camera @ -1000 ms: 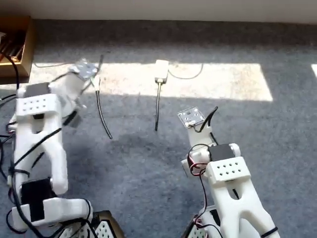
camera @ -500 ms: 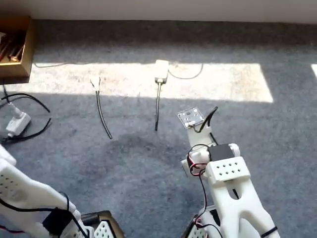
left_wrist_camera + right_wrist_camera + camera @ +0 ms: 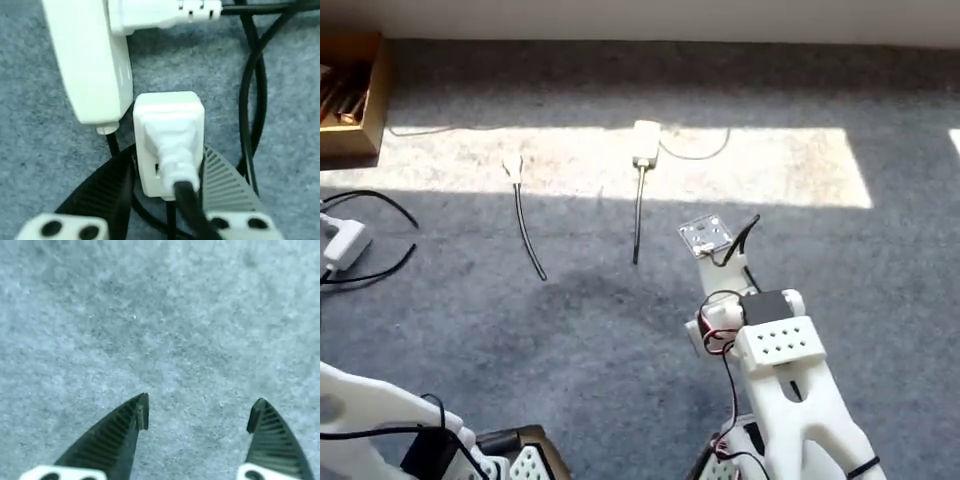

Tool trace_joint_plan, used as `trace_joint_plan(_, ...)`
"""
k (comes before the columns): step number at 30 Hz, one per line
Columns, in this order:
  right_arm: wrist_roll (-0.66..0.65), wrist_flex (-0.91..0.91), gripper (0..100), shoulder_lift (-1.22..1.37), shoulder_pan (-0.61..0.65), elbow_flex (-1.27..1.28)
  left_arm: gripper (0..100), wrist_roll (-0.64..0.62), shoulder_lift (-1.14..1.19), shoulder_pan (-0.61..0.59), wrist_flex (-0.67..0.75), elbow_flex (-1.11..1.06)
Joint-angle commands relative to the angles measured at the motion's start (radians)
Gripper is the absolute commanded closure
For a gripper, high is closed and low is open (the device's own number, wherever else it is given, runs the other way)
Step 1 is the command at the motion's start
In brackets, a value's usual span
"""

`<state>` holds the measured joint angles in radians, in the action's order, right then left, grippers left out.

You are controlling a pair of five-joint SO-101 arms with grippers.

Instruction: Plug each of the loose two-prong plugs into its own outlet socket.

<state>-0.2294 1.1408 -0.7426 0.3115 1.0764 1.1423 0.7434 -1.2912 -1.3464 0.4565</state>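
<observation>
A white outlet socket (image 3: pixel 169 142) with a black-corded plug in it lies on the grey carpet, and my left gripper (image 3: pixel 169 156) is shut on its sides. Beside it lies a long white outlet block (image 3: pixel 90 60) with another white plug (image 3: pixel 165 12) in it. In the high view that white block (image 3: pixel 342 243) is at the far left among black cables. A loose plug (image 3: pixel 513 168) on a black cord lies in the sunlit strip. A second plug (image 3: pixel 641 168) sits against a white socket (image 3: pixel 646 138). My right gripper (image 3: pixel 200 412) is open over bare carpet.
A wooden box (image 3: pixel 360 100) stands at the back left. Black cable loops (image 3: pixel 252 100) curl around the white plug. The right arm (image 3: pixel 775 345) stands right of centre. A wall edge runs along the back.
The left arm swung away from the loose plug at the back left, down and out past the left edge. The white block with black cables came into sight and shifted slightly left. The right arm stayed still.
</observation>
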Motion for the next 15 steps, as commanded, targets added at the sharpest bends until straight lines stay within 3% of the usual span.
trace_joint_plan(1,0.009,-0.013,68.7,-0.013,0.01,-0.004,86,0.017,0.013,-0.021,-0.018,0.004)
trace_joint_plan(7,0.009,-0.012,68.7,-0.013,0.01,-0.004,60,0.02,-0.085,0.021,-0.08,0.005)
trace_joint_plan(11,0.009,-0.012,68.7,-0.013,0.01,-0.002,59,0.005,-0.232,0.064,-0.132,0.005)
trace_joint_plan(15,0.009,-0.012,68.7,-0.013,0.01,-0.002,62,-0.106,-0.41,0.116,-0.144,0.005)
